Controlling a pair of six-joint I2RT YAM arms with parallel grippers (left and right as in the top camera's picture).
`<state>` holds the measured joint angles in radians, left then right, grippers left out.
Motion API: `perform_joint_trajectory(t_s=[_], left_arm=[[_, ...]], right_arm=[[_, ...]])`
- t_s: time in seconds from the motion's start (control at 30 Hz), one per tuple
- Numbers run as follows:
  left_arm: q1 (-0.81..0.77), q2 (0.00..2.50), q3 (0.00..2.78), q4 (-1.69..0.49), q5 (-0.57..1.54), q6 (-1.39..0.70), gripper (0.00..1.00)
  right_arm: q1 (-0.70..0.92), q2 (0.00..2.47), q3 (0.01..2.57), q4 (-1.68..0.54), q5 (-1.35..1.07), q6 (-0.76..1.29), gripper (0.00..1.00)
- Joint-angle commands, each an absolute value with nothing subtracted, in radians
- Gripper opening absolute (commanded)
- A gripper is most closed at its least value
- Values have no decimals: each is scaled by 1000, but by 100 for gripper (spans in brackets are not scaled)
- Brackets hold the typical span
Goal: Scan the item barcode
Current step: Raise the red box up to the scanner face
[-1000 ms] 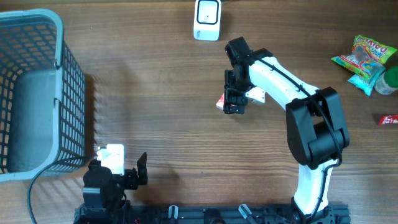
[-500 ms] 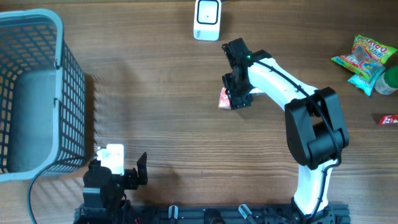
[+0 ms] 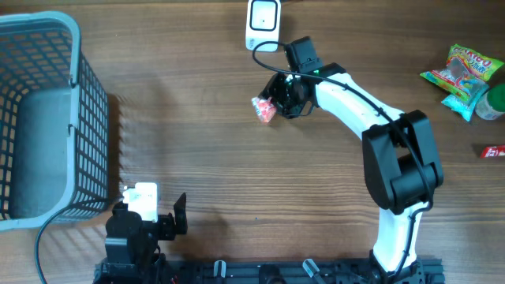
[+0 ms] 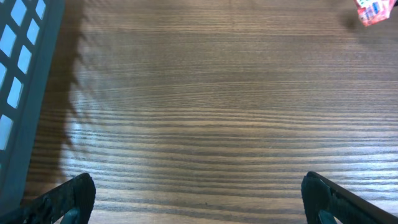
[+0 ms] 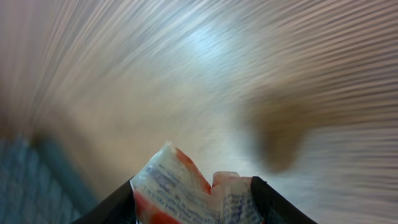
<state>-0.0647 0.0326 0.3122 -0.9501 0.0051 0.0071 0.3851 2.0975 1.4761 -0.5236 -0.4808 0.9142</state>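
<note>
While blur hides detail, the packet (image 5: pixel 186 193) seems clamped between the right jaws.

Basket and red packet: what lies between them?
Nothing: only bare table between the basket and the packet, in the overhead view; the left wrist view shows the same.

The right arm (image 3: pixel 351 99) is white (joints black).

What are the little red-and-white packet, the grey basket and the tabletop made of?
Packet: likely thin plastic film, slightly glossy; it crumples and carries print. Basket: probably moulded plastic, matte grey-blue, open grid. Table: wood or wood-look laminate; straight grain, soft sheen.
</note>
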Motion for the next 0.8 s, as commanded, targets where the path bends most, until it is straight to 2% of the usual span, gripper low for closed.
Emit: perform_joint_trajectory(t_s=[0.0, 0.13, 0.47, 0.63, 0.77], left_arm=[[-66, 28, 310, -948, 2, 22, 100], [-67, 28, 310, -948, 2, 22, 100], [-67, 28, 310, -948, 2, 22, 100], [-67, 28, 310, -948, 2, 22, 100], [-66, 28, 310, -949, 2, 22, 100]], right_arm=[[346, 2051, 1498, -529, -848, 649, 53], [329, 1991, 1498, -550, -894, 570, 53], [330, 1758, 1498, -635, -772, 471, 53], [331, 1735, 1498, -622, -434, 427, 53], [336, 1738, 1498, -491, -189, 350, 49]])
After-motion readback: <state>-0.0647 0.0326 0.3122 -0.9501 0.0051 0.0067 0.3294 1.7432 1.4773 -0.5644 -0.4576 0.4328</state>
